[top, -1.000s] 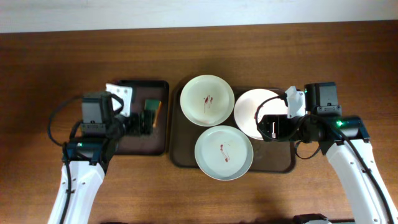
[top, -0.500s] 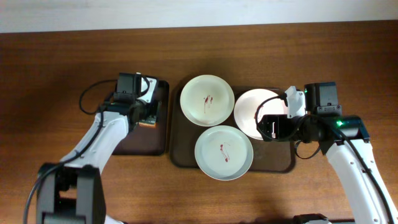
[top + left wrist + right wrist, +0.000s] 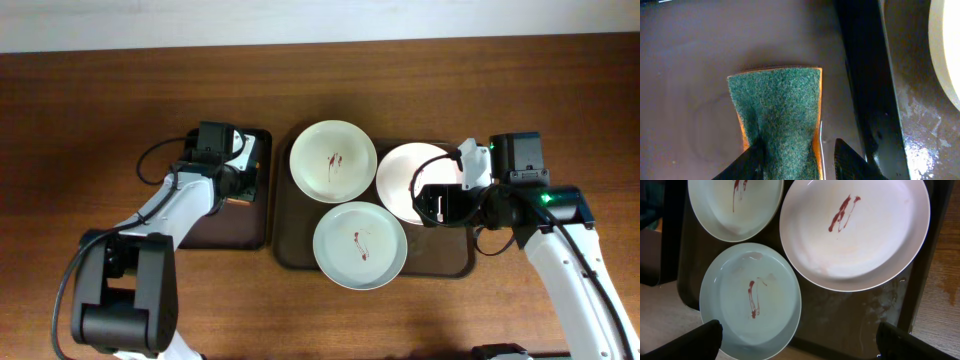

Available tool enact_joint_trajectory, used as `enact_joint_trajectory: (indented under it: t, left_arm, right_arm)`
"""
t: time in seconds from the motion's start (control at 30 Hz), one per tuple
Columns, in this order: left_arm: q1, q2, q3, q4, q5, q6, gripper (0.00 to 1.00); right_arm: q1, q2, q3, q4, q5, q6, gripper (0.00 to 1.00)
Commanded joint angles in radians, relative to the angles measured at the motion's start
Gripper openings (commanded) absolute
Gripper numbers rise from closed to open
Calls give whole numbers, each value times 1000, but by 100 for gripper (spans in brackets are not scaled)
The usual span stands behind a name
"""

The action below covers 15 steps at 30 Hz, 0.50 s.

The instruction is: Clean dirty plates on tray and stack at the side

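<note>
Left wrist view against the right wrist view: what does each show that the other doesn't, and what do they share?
Only the left wrist view: a green sponge with an orange edge lying on the black tray, the left claw straddling its near end. Only the right wrist view: three plates with red smears, the wide-open right claw and bare tabletop. Both: the dark brown tray and a pale plate rim.

Left hand lowered over black tray, jaws narrowed around sponge; grip unclear.
</note>
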Motion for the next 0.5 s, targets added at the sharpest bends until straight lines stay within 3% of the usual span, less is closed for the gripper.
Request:
enact_joint_trajectory:
  t: [0.0, 0.37, 0.4, 0.47]
  left_arm:
    - [1, 15, 17, 12, -17, 5, 43]
    - [1, 14, 24, -11, -82, 5, 42]
    - [0, 15, 24, -11, -82, 5, 41]
    - [0, 25, 24, -12, -74, 5, 25]
  right_arm:
    - [8, 5, 18, 0, -5, -8, 99]
    - [8, 5, 18, 0, -5, -8, 99]
    - [8, 5, 18, 0, -5, -8, 99]
    - [8, 5, 18, 0, -5, -8, 99]
